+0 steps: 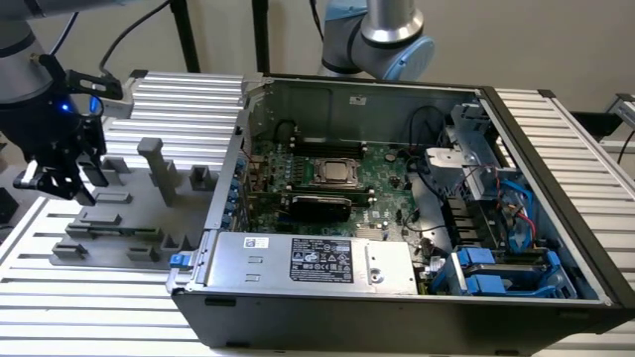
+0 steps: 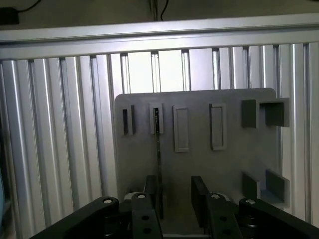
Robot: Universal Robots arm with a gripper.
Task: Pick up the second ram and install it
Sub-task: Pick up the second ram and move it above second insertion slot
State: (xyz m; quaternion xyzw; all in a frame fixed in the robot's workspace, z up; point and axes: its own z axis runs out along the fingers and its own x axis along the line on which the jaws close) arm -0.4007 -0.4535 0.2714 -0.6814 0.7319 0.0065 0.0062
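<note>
From where I stand the ribbed metal surface (image 1: 555, 149) has open strips along both sides of the computer case (image 1: 397, 320), whose top side is off. On the exterior view's left, the grey fixture plate (image 2: 229, 164) lies just beside the case wall, with an upright post (image 1: 154, 167) standing between that wall and the end effector (image 1: 55, 184). The end effector hangs low over the plate's far left part, fingers (image 2: 199, 196) part open and gripping nothing. The second ram (image 2: 158, 159) stands on edge in the plate's slotted blocks and sits lower than the fingers, clear of both. Inside the case lie the motherboard (image 1: 382, 175) with its processor socket (image 1: 337, 171), the power supply (image 1: 308, 256) near, and blue drive caddies (image 1: 496, 279) near right
</note>
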